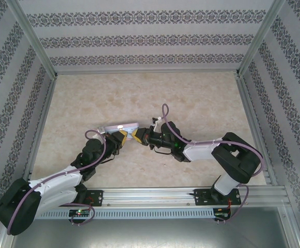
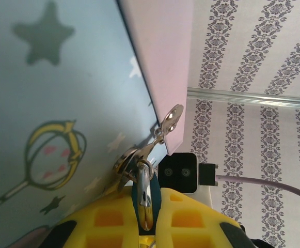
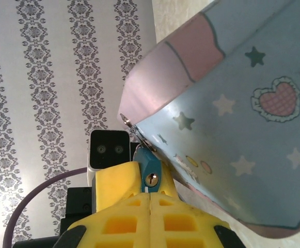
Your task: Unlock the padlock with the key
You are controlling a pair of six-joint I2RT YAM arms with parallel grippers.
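Both arms are black jointed segments w/ white shell covers, left arm (image 1: 51, 183) & right arm (image 1: 201, 150), each trailing a pale purple cable (image 2: 242, 179) in loops. Black base blocks (image 1: 88, 197) w/ small screws & tiny green lights sit on a silver slotted rail (image 1: 155, 196). Left hand (image 1: 120, 136) & right hand (image 1: 138, 135) have chunky yellow fingers (image 3: 139, 217) w/ square waffle recesses, plus a white-and-black camera block (image 3: 108, 150) w/ two round lenses at the wrist.
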